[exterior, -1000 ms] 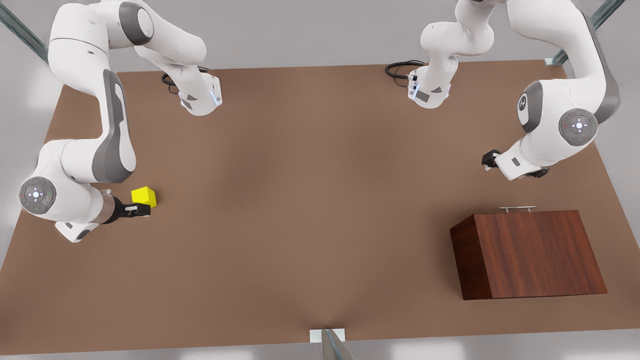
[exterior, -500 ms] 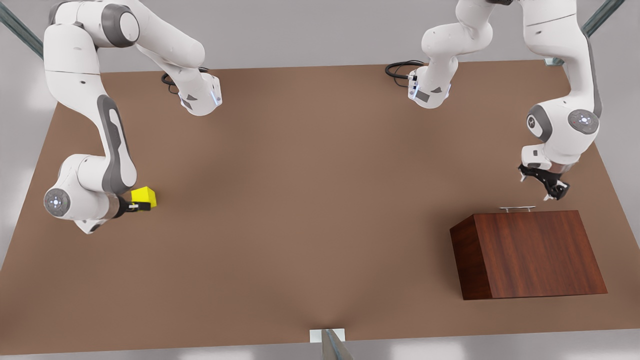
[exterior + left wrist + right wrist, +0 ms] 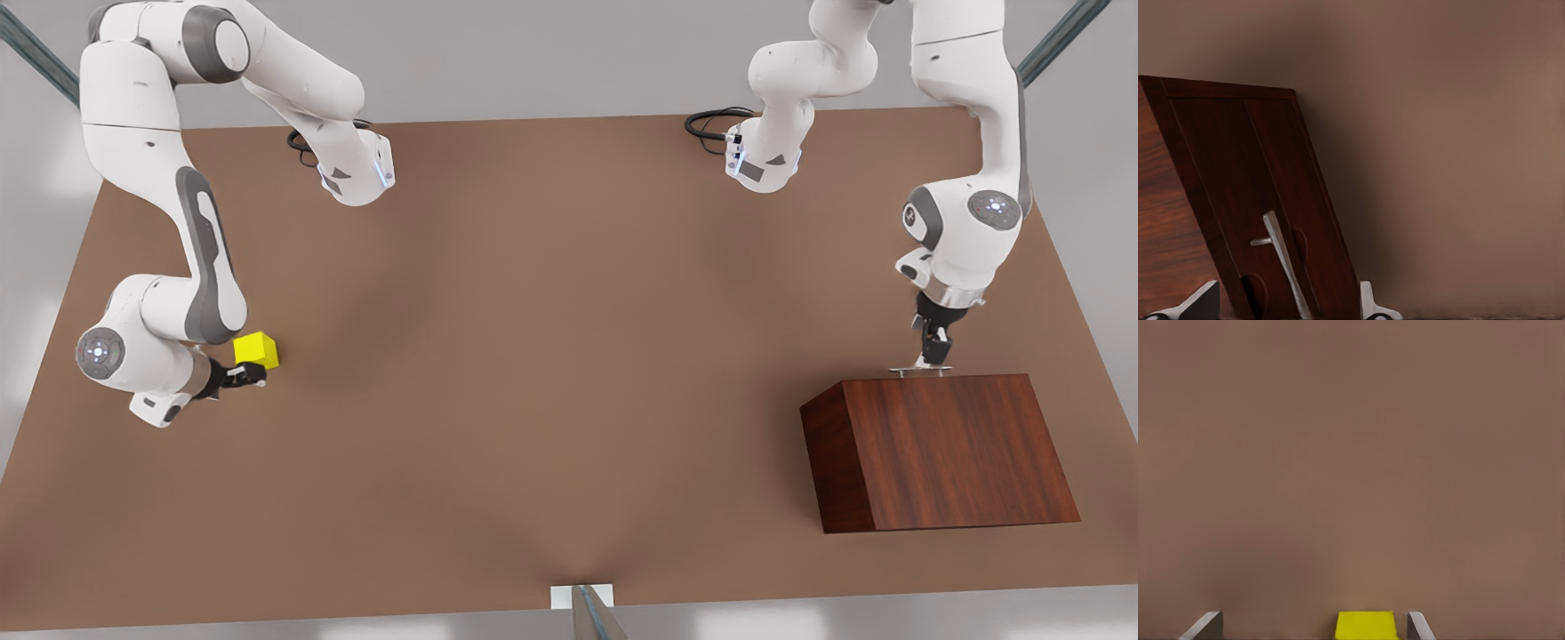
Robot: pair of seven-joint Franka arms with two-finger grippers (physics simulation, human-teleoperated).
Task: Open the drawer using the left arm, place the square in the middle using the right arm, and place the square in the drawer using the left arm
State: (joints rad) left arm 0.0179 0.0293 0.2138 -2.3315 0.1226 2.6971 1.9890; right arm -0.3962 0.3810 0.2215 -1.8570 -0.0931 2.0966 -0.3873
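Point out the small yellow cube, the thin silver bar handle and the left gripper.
Small yellow cube [image 3: 256, 349]: front view, top face.
Thin silver bar handle [image 3: 1283, 263]: left wrist view, mid-bar.
Left gripper [image 3: 932, 352]: front view, between fingertips at the handle.

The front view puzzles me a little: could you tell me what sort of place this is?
Likely a simulated two-arm robot test bench, not a lived-in room: two white arms bolted to a plain brown tabletop, with just a yellow cube and a wooden cabinet as props.
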